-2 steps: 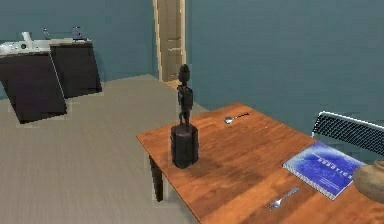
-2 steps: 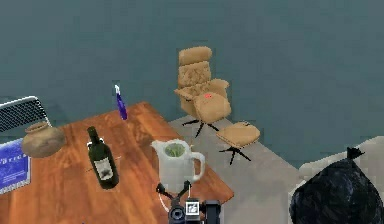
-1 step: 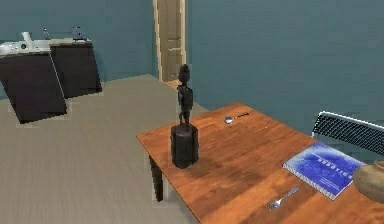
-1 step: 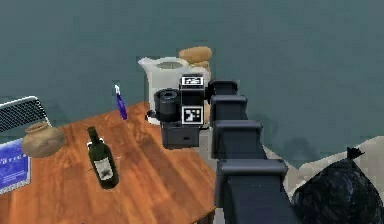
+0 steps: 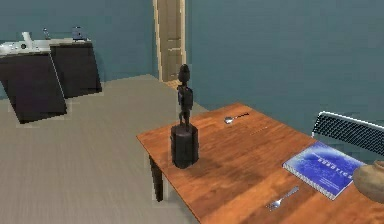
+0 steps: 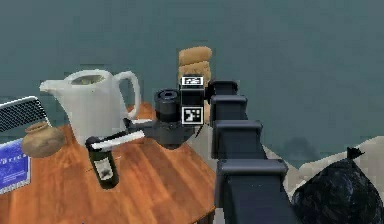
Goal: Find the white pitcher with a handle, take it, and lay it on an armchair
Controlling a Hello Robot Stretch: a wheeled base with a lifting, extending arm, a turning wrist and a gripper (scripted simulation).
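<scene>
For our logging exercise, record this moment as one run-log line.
white pitcher: upright on table | gripper: near dark bottle | holding: cannot tell

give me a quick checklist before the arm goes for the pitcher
1. Pitcher found: ok. The white pitcher stands upright on the table.
2. Handle side: ok. The handle faces toward the gripper.
3. Gripper load: cannot tell. Things sit on the table at and behind its far end.
4. Contact with pitcher: cannot tell. The fingers end below the pitcher in the arm side view, and their depth is unclear.
5. Clear path: not ok. A dark bottle sits right by the fingers and could get knocked.
</scene>
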